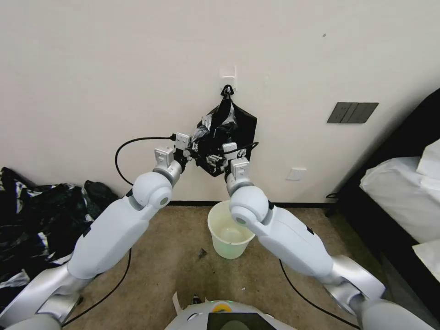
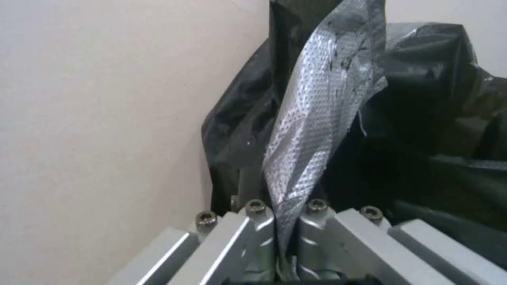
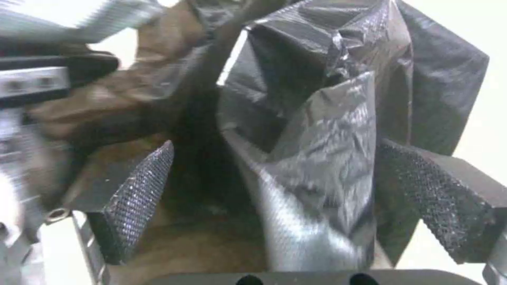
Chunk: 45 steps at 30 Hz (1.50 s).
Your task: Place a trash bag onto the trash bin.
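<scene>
Two grippers worked the bag on its wall hook: left gripper clamped on film, right gripper fingers apart around it. Pulling one bag free probably came next, bin below.

Cream wall, tan carpet floor, white bedding at right

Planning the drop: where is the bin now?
In the head view, the trash bin stands on the carpet against the wall, below the hanging black bags, beside the right arm's elbow.
</scene>
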{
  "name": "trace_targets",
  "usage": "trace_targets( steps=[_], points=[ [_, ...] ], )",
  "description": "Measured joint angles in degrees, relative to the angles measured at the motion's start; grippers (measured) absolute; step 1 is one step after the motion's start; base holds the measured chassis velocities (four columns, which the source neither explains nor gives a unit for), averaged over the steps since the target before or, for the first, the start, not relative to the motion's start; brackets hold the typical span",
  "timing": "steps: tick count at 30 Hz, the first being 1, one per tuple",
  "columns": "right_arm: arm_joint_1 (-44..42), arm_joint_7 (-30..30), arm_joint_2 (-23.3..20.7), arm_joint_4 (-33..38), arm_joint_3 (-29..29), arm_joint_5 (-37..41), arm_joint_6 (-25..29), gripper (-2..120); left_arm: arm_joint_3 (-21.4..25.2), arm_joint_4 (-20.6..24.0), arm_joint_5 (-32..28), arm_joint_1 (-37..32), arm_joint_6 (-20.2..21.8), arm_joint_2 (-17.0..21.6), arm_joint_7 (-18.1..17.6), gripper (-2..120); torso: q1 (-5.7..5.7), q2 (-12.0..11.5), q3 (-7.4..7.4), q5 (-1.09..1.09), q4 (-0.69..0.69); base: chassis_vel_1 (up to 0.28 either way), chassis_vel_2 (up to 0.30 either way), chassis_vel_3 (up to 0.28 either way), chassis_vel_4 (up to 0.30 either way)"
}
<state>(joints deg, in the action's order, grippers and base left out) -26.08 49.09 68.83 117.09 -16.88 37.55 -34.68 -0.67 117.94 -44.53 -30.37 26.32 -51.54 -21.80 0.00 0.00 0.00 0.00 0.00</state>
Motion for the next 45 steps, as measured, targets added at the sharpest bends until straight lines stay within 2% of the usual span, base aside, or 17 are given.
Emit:
trace_targets(
  steps=[3, 9, 10, 13, 14, 16, 18, 21, 22, 26, 29, 35, 37, 39, 42, 43, 45],
  points=[
    [0.43, 0.02, 0.82, -1.58, 0.82, -0.81, -0.07, 95, 0.17, 0.59, -0.11, -0.62, 0.00, 0.25, 0.03, 0, 0.00, 0.00, 0.00, 0.00, 0.00, 0.000, 0.000, 0.000, 0.000],
    [0.85, 0.21, 1.77, -2.57, 1.46, -1.06, 0.53, 70, 0.32, 0.74, -0.12, -1.50, -0.08, 0.31, 0.15, 0, 0.00, 0.00, 0.00, 0.00, 0.00, 0.000, 0.000, 0.000, 0.000],
    [0.85, 0.21, 1.77, -2.57, 1.46, -1.06, 0.53, 70, 0.32, 0.74, -0.12, -1.50, -0.08, 0.31, 0.15, 0, 0.00, 0.00, 0.00, 0.00, 0.00, 0.000, 0.000, 0.000, 0.000],
    [1.15, 0.26, 2.08, -3.23, 1.70, -1.50, 0.67, 56, 0.44, 0.72, -0.09, -1.72, -0.15, 0.28, 0.18, 0, 0.00, 0.00, 0.00, 0.00, 0.00, 0.000, 0.000, 0.000, 0.000],
    [1.15, 0.26, 2.08, -3.23, 1.70, -1.50, 0.67, 56, 0.44, 0.72, -0.09, -1.72, -0.15, 0.28, 0.18, 0, 0.00, 0.00, 0.00, 0.00, 0.00, 0.000, 0.000, 0.000, 0.000],
    [1.15, 0.26, 1.90, -3.43, 1.82, -1.62, 0.81, 45, 0.58, 0.90, -0.09, -1.78, -0.18, 0.46, 0.18, 0, 0.00, 0.00, 0.00, 0.00, -0.01, 0.000, 0.000, 0.000, 0.000],
    [1.11, 0.26, 1.83, -3.43, 1.88, -1.62, 0.90, 42, 0.62, 0.96, -0.09, -1.79, -0.19, 0.51, 0.18, 0, 0.00, 0.00, 0.00, 0.00, -0.01, 0.000, 0.000, 0.000, 0.000],
    [0.24, 0.25, 1.67, -3.19, 3.11, -1.43, 2.63, 27, 1.15, 1.16, -0.09, -2.42, -0.21, 0.71, 0.18, 0, 0.00, 0.00, 0.00, 0.00, 0.00, 0.000, 0.000, 0.000, 0.000],
    [0.24, 0.25, 1.67, -3.19, 3.11, -1.43, 2.63, 27, 1.15, 1.16, -0.09, -2.42, -0.21, 0.71, 0.18, 0, 0.00, 0.00, 0.00, 0.00, 0.00, 0.000, 0.000, 0.000, 0.000],
    [-0.87, 0.26, 0.86, -2.42, 4.82, -0.02, 4.45, 14, 1.82, 1.17, -0.08, -3.37, -0.30, 0.77, 0.19, 0, 0.00, 0.00, 0.00, 0.00, 0.00, 0.000, 0.000, 0.000, 0.000],
    [-2.59, 0.25, -0.46, -1.52, 6.83, 2.73, 8.02, 0, 2.90, 1.17, -0.06, -4.76, -1.14, 0.88, 0.19, 0, 0.00, 0.00, 0.00, 0.00, -0.01, 0.000, 0.000, 0.000, 0.000],
    [-7.12, 0.09, -1.24, -0.20, 9.78, 7.33, 14.47, 0, 3.86, 1.45, -1.32, -7.06, -1.91, 0.85, -0.18, 0, 0.00, 0.00, 0.00, 0.01, 0.00, 0.000, 0.000, 0.000, 0.000],
    [-12.22, -0.78, -2.16, 2.38, 12.45, 8.92, 17.71, 0, 5.14, 2.77, -2.15, -10.45, -2.08, 1.08, -0.35, 0, 0.00, 0.00, 0.00, 0.02, 0.00, 0.000, 0.000, 0.000, 0.000],
    [-14.38, -1.69, -3.00, 3.55, 13.63, 9.22, 18.53, 0, 5.77, 3.49, -2.50, -11.97, -2.08, 1.31, -0.35, 0, 0.00, 0.00, 0.00, 0.01, 0.00, 0.000, 0.000, 0.000, 0.000],
    [-25.33, -8.64, -7.89, 8.90, 19.11, 9.27, 22.17, 0, 9.60, 8.06, -3.27, -20.43, -2.61, 3.08, 0.61, 0, -0.01, 0.00, -0.01, 0.03, -0.02, 0.000, 0.000, 0.000, 0.000],
    [-25.33, -8.64, -7.89, 8.90, 19.11, 9.27, 22.17, 0, 9.60, 8.06, -3.27, -20.43, -2.61, 3.08, 0.61, 0, -0.01, 0.00, -0.01, 0.03, -0.02, 0.000, 0.000, 0.000, 0.000],
    [-31.19, -12.20, -10.08, 12.39, 22.38, 9.45, 23.41, 0, 11.71, 10.47, -3.39, -24.94, -3.26, 4.24, 1.60, 0, -0.01, 0.00, -0.01, 0.00, 0.00, 0.000, 0.000, 0.000, 0.000]
  ],
)
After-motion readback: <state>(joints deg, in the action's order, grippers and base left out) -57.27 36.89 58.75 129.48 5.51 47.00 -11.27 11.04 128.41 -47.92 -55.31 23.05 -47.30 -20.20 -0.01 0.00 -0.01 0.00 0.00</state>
